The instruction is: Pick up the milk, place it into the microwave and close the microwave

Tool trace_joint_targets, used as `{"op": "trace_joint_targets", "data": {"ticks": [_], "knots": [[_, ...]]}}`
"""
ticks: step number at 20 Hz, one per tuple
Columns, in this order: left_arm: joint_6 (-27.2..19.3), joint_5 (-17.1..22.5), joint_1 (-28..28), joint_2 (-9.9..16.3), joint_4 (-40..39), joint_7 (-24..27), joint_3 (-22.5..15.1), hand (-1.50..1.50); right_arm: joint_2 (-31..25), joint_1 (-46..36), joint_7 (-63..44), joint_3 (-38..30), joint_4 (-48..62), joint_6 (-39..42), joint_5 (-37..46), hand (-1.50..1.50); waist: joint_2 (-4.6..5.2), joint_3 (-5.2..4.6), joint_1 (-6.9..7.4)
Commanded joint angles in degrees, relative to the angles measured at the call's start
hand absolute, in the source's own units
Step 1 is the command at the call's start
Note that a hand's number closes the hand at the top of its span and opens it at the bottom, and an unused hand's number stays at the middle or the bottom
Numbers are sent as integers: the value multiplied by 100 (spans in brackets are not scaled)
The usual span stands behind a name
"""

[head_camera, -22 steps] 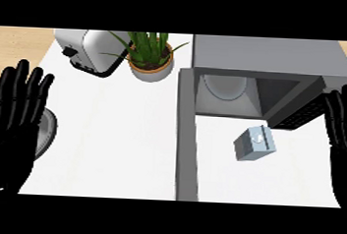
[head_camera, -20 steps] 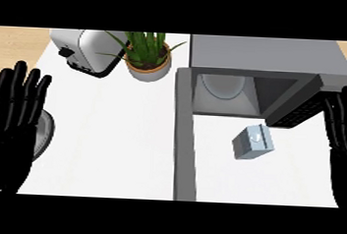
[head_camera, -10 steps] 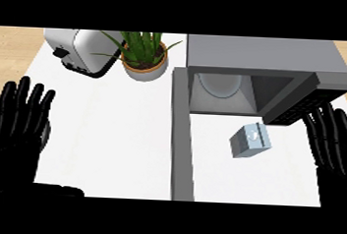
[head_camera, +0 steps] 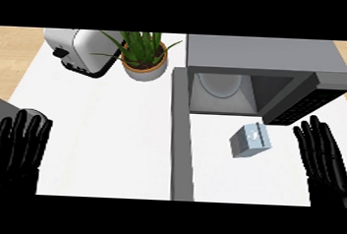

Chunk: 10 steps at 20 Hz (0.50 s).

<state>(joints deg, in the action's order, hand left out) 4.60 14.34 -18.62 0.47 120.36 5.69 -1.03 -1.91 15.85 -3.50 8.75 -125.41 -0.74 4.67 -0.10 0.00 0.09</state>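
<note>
Milk (head_camera: 250, 140) sits on the white desk (head_camera: 117, 136), just in front of the open microwave (head_camera: 265, 69), apart from it and not inside yet. It's a small grey-blue carton, standing upright w/ a slight twist; seen from above its top reads as a tilted square, so no strong long axis to line up on.

Right hand (head_camera: 321, 157) is the nearer one by far: milk lies to the left of its fingers (head_camera: 314, 137), about level w/ the fingertips, near but not touching. Fingers straight and spread, released, holding nothing. Left hand (head_camera: 16, 149) is at the far lower left of the desk, well apart from the milk, w/ the open microwave door (head_camera: 182, 149) between them; its fingers are also straight and released, nothing in them. Looks like it's moving back toward the robot.

Judgement: next move is the right hand's, a sideways reach left toward the carton, then a short carry away from the robot into the microwave cavity (head_camera: 221, 94), which is straight beyond the milk. Microwave door (head_camera: 304, 102) hangs open to the left of the milk, so the reach prob. needs to stay clear of it.

Labels: a pale mark on the carton's face, too small to read. Control panel is dark w/ faint dots, no legible writing. Toaster (head_camera: 81, 51) and potted plant (head_camera: 143, 53) at the desk's far side, no brands visible.
</note>
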Motion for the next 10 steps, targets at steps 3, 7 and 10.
{"op": "trace_joint_targets", "data": {"ticks": [3, 7, 10], "knots": [[-47, -202, -570, -45, 47, 481, -517, -150, -19, 104, 377, -194, 495, 104, -149, -150, 3, 1, 0], [204, -94, -1005, -45, 289, 526, -386, -150, 185, -72, 683, 196, 1219, -299, 15, -150, 3, 0, 21], [259, -11, -757, 6, 183, 526, -205, -150, 186, -250, 1433, -206, 2120, -61, -204, -150, 9, 2, 15]]}}
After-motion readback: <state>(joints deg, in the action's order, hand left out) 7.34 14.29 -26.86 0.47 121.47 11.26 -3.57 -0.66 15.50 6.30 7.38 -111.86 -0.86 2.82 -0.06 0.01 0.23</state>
